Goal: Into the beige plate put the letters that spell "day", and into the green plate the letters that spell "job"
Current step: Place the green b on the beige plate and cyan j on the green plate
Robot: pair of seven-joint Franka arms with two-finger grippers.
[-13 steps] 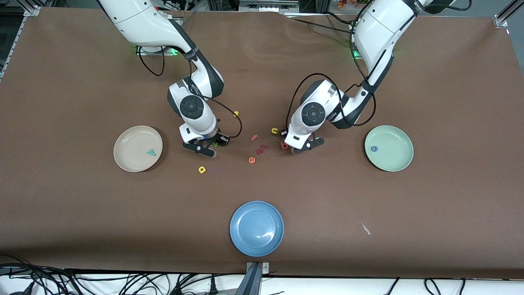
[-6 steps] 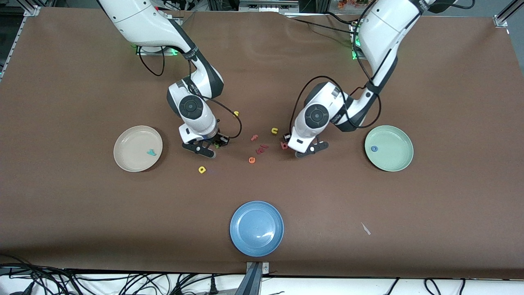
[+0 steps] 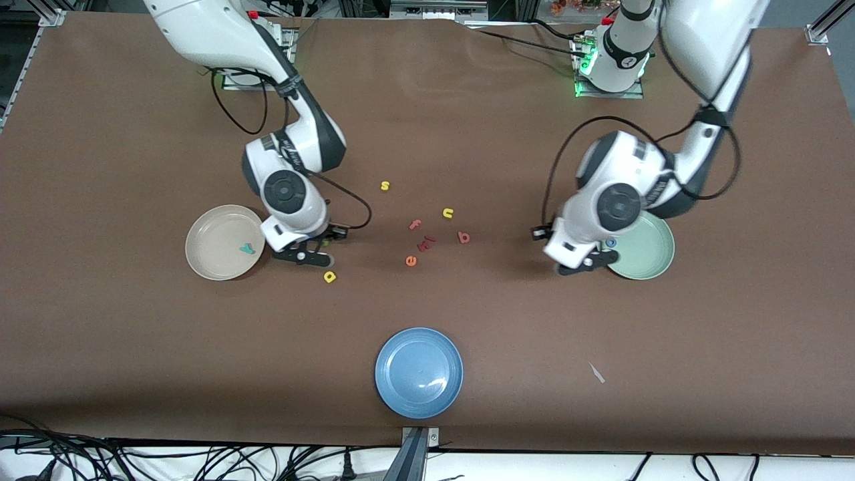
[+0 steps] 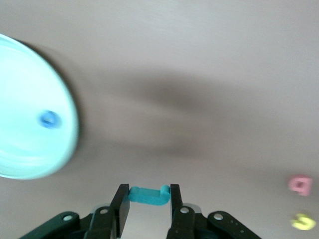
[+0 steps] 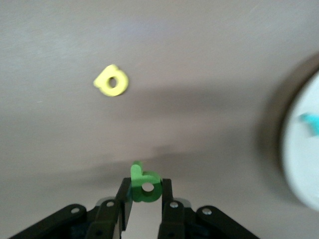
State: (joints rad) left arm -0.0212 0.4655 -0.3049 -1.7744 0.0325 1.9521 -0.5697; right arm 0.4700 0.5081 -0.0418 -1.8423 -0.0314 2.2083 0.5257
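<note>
My left gripper [image 4: 147, 191] is shut on the teal "j" [image 4: 148, 195]; in the front view the left gripper [image 3: 580, 265] hangs over the table at the rim of the green plate [image 3: 646, 260]. The blue "o" [image 4: 49, 119] lies in that plate [image 4: 25, 149]. My right gripper [image 5: 144, 184] is shut on the green "d" [image 5: 144, 188], and the right gripper [image 3: 312, 256] is over the table between the beige plate [image 3: 204, 234] and the yellow "a" [image 3: 329, 276]. The teal "y" [image 3: 247, 249] lies in the beige plate. The coral "b" [image 3: 463, 237] rests mid-table.
Loose letters lie mid-table: a yellow "s" [image 3: 385, 186], a yellow "n" [image 3: 448, 214], a coral "f" [image 3: 415, 224], an orange "e" [image 3: 411, 260] and a red piece [image 3: 427, 242]. A blue plate [image 3: 419, 372] sits nearest the front camera. A white scrap [image 3: 596, 373] lies toward the left arm's end.
The left arm swung from the letter cluster to the green plate's rim with the "j". The right gripper closed on the "d" and moved toward the beige plate.
</note>
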